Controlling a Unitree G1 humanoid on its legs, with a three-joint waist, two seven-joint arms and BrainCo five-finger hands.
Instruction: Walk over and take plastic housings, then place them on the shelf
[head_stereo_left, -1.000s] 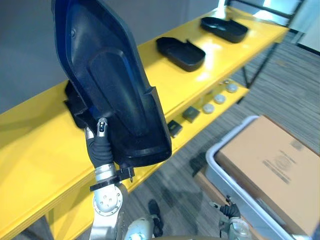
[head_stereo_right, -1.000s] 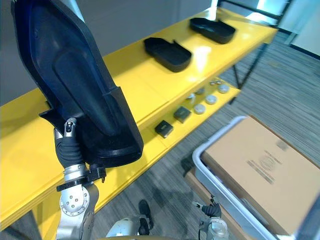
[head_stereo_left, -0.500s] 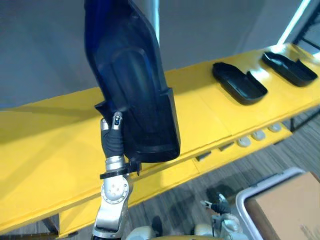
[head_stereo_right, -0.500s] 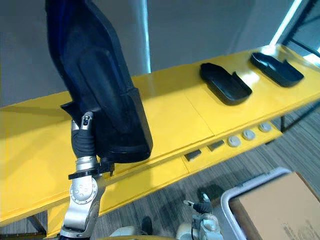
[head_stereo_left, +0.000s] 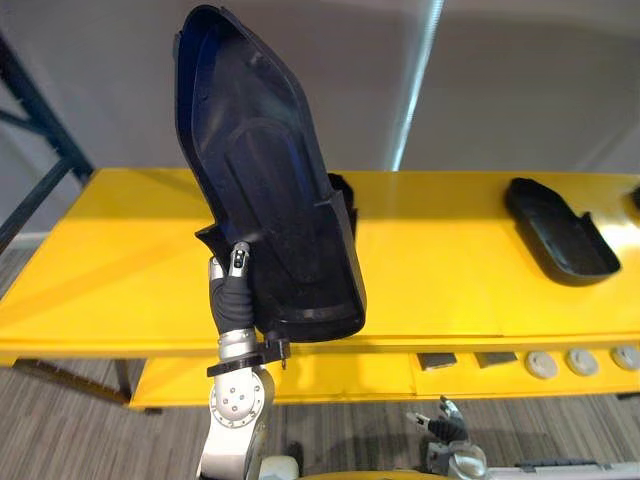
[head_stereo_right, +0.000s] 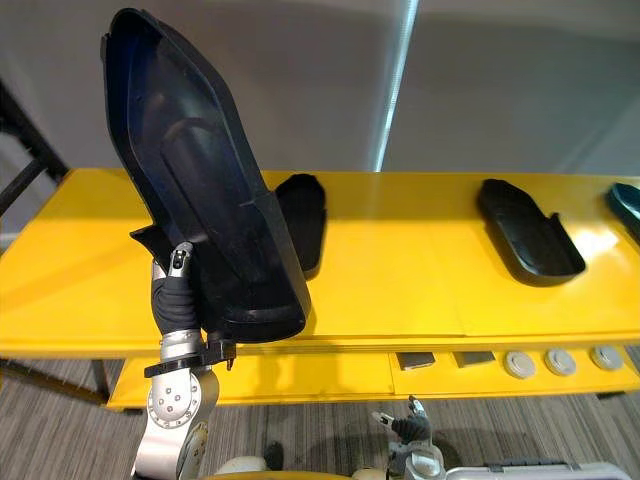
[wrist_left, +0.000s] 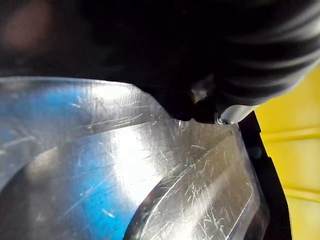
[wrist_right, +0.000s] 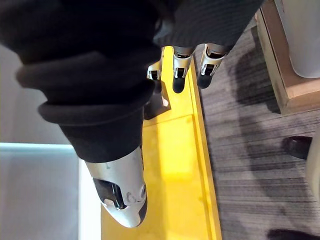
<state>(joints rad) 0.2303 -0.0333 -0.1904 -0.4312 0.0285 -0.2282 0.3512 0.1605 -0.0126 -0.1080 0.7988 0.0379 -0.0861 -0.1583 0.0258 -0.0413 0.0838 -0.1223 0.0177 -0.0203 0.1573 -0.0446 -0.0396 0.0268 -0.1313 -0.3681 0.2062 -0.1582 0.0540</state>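
Left hand (head_stereo_left: 231, 298): thumb pressed on the front of the held housing (head_stereo_left: 270, 190); fingers hidden behind it; a clamped grip, judging by the upright carry
Right hand (wrist_right: 181, 65): fingers hanging straight and slack; nothing in them; well above the floor in front of the shelf
Held housing: large, black, upright; raised over the left part of the yellow shelf (head_stereo_left: 450, 275); apparently clear of the top, though the lower rim hides the gap
Done: housing taken; robot squarely facing the shelf, so the walk looks finished
Left to do: lowering onto a bare stretch of the top; release; withdrawal of the hand
Housings counted: four; one in hand; three lying on the top
On the top: near housing (head_stereo_right: 303, 215) just behind the held one; middle housing (head_stereo_right: 528, 232) well to the right; edge housing (head_stereo_right: 627, 198) cut off by the view's edge
Lower tier (head_stereo_left: 335, 378): two dark blocks (head_stereo_left: 437, 360); three grey discs (head_stereo_left: 582, 360); all in one row at the right
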